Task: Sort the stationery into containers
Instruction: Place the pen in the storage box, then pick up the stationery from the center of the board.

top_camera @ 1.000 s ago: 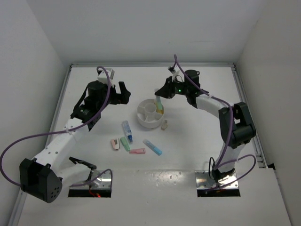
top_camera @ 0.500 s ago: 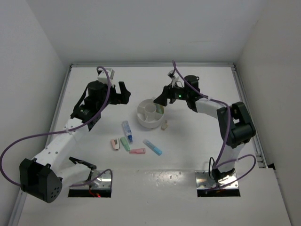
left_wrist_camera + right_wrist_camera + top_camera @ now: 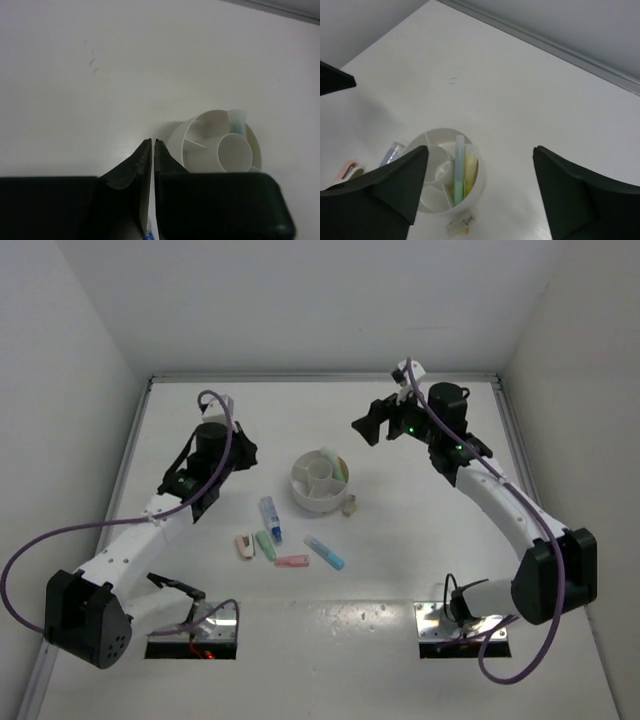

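Observation:
The round white tub (image 3: 305, 490) stands mid-table, with a green piece (image 3: 458, 169) and a yellow piece (image 3: 470, 170) upright in one compartment. A beige piece (image 3: 349, 505) lies against its near side. On the table in front lie a white-blue piece (image 3: 269, 518), a pink piece (image 3: 244, 545), a green piece (image 3: 266, 544), a flat pink piece (image 3: 292, 561) and a blue piece (image 3: 325, 552). My left gripper (image 3: 243, 453) is shut and empty, left of the tub (image 3: 200, 125). My right gripper (image 3: 372, 422) hangs open and empty, above and to the right of the tub (image 3: 427, 136).
White walls close in the table on the left, back and right. A raised rail (image 3: 320, 377) runs along the far edge. Both arm bases sit at the near edge, with purple cables looping beside them.
The right gripper left the green piece in the tub, then drew back up and to the right and opened. The left gripper's jaws went from open to shut.

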`<state>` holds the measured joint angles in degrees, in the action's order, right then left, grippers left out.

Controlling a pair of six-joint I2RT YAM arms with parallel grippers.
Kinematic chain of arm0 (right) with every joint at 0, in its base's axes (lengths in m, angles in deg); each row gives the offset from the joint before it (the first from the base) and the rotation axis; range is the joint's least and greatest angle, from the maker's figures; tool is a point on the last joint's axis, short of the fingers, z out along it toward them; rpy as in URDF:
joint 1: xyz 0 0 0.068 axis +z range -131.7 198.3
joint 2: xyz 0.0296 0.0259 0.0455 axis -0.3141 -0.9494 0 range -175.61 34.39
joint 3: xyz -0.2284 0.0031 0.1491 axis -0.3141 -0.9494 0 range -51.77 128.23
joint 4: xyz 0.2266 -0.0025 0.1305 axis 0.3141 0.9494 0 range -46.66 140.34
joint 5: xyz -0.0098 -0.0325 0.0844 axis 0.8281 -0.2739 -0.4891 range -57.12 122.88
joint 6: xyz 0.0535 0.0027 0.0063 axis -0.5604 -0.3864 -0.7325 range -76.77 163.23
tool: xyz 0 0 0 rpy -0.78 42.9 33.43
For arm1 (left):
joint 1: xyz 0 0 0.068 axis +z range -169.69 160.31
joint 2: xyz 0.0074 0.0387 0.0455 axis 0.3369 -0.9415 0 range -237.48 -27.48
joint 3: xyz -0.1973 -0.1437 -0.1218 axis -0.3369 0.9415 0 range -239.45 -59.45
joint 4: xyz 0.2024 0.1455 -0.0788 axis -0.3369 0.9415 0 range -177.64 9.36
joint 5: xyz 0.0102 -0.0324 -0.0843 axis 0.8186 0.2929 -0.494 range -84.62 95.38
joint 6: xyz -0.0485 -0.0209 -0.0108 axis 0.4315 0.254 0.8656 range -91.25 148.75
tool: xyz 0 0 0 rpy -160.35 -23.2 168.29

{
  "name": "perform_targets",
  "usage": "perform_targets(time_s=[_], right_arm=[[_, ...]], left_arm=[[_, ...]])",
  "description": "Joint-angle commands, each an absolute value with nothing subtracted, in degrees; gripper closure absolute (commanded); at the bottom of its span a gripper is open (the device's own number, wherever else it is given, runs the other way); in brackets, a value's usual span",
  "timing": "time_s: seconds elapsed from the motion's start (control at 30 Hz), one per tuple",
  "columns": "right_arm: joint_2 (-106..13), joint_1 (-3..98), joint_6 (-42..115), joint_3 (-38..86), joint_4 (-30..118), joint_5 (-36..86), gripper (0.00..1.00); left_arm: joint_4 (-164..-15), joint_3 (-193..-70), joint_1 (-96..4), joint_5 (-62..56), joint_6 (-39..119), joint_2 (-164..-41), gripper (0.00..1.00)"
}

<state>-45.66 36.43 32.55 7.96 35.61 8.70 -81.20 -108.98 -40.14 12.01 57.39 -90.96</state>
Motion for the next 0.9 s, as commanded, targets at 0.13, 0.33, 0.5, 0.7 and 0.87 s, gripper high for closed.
perform_targets(time_s=[0.13, 0.33, 0.5, 0.7, 0.87], right_arm=[[-45.1, 35.4, 34.8, 10.6, 58.1, 10.1, 0.77], [-41.7, 35.4, 34.8, 8.5, 58.1, 12.6, 0.7], [-41.1, 35.4, 34.8, 7.8, 57.5, 13.1, 0.7], [-40.0, 35.4, 33.7, 7.3, 57.0, 13.6, 0.7], [-38.7, 34.9, 33.1, 7.3, 57.0, 14.9, 0.7]], left_arm=[[-73.5, -105.7, -47.4, 23.8, 76.7, -100.0, 0.51], [-68.8, -105.1, -53.5, 32.4, 84.7, -108.2, 0.04], [-67.4, -105.1, -54.0, 36.1, 88.6, -110.4, 0.08], [-69.2, -103.5, -54.1, 33.9, 93.1, -113.2, 0.25], [-70.8, -103.5, -54.1, 31.2, 93.6, -116.3, 0.4]])
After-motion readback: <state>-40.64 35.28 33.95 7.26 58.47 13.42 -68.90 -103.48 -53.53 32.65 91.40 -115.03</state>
